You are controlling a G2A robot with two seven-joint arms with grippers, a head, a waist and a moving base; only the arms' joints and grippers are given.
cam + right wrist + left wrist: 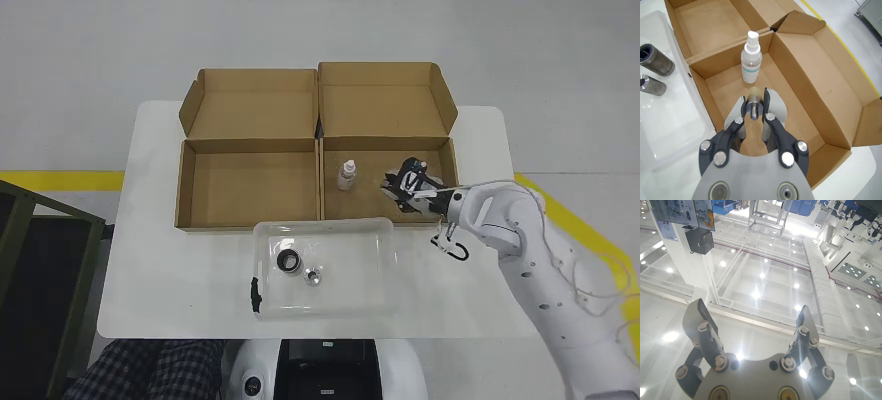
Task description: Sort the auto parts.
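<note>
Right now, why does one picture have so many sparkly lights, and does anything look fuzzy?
Left wrist view: the open left pincer points up at ceiling lamps, which flare into streaks. Right wrist view: even light; the pale far end of the metal part in the right pincer looks smeared. Top view: soft light, faint shadows.

Brown boxes (250, 190); white table (150, 260); grey cylinders (656, 60).

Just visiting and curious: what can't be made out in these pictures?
Top view: black piece at the rim of the clear tray, too small to identify.
Right wrist view: far tip of the threaded part, in the right claw, blurred.
Left wrist view: left claw faces the ceiling; its position unclear.
</note>
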